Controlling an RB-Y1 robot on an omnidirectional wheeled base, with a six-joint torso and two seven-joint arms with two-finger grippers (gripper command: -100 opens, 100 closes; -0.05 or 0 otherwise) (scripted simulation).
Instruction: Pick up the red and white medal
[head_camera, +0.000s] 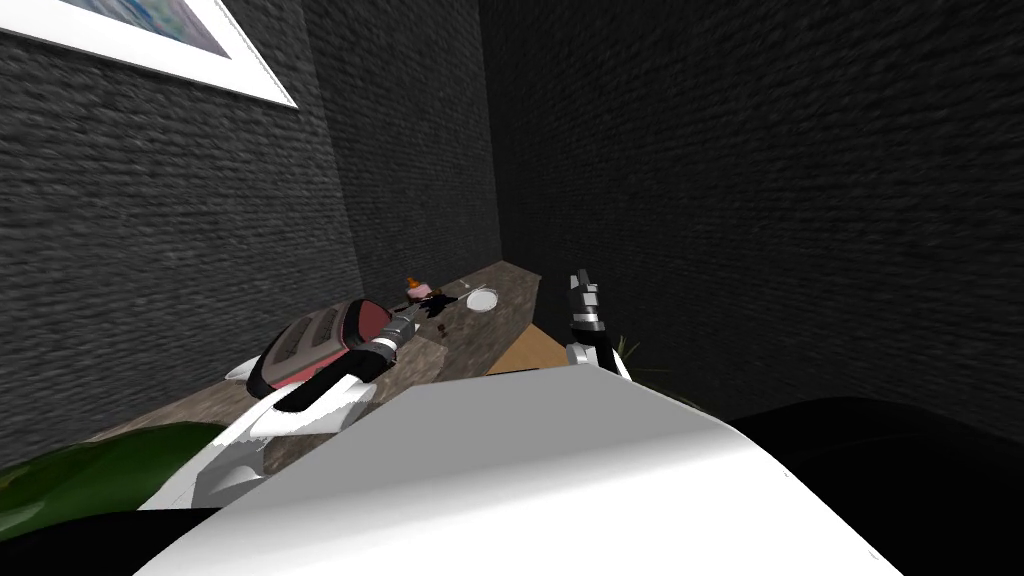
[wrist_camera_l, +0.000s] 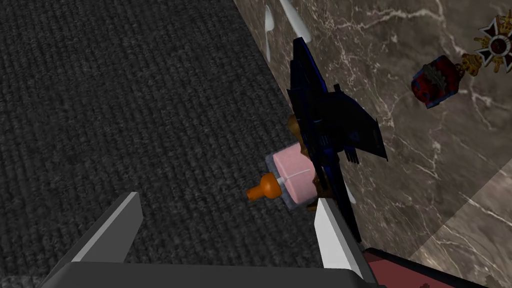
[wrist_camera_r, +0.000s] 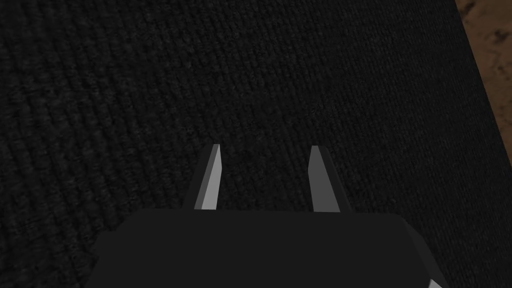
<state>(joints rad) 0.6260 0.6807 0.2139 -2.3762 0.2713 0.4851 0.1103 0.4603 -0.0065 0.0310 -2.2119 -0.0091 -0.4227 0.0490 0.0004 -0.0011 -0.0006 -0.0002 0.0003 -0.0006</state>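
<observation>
**Left claw open, medal off past the toy jet**

The left claw (wrist_camera_l: 226, 199) is spread wide and grips nothing, aimed where the dark wall (wrist_camera_l: 125, 100) meets the marbled brown surface (wrist_camera_l: 400, 165). A pink baby bottle (wrist_camera_l: 295, 181) lies just ahead of one finger, against a dark blue toy jet (wrist_camera_l: 330, 125). The medal (wrist_camera_l: 436, 80), with its red ribbon and white-armed cross, lies flat beyond the jet, well apart from the claw. The right claw (wrist_camera_r: 265, 147), raised beside the surface's edge, is parted and empty.

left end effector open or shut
Open: the left end effector has fingers wide apart, nothing gripped; the medal lies clear of it.
</observation>
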